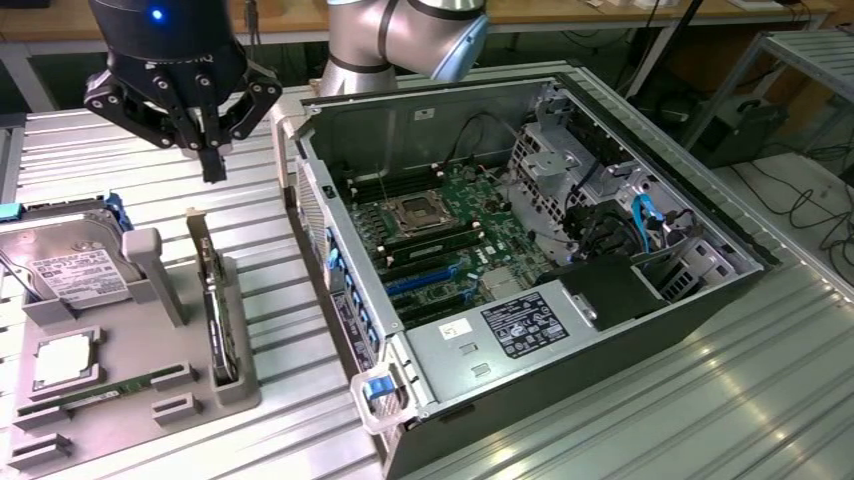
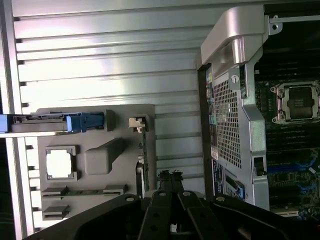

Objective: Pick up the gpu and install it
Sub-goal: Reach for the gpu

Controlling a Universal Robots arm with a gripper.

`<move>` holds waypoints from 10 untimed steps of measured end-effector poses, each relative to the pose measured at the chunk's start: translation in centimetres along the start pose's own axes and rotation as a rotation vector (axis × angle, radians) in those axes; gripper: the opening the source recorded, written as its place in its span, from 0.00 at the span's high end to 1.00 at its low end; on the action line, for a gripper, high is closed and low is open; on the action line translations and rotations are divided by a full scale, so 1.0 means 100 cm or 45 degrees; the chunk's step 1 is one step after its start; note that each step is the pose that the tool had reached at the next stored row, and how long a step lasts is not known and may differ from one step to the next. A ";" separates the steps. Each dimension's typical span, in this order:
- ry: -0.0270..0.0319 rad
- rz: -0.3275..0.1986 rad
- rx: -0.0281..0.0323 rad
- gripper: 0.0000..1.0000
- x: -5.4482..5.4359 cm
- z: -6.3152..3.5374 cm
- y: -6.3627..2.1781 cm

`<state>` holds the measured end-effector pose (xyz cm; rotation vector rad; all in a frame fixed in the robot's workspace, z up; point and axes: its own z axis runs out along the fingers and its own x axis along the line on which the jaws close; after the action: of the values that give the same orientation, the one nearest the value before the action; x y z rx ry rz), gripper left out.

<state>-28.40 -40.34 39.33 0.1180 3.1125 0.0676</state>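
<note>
One thin flat gpu (image 1: 211,305) on edge in grey tray (image 1: 107,420) | jaws pinched together, empty

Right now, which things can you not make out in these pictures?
- Graphics card: in the exterior view it stands on edge in the grey tray, so its flat face is hidden.
- Hard drive: in the exterior view it is cut off by the picture's left edge.
- Sticker inside the computer case: in the exterior view its print is too small to read.
</note>
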 end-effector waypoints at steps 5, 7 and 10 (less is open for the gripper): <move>0.0000 0.000 -0.0001 0.89 0.005 -0.0001 -0.0008; 0.0000 0.000 0.0000 0.89 0.007 -0.0002 -0.0012; 0.0000 0.000 0.0000 0.89 0.010 -0.0003 -0.0016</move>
<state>-29.37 -40.43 39.33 0.1181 3.1125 0.0676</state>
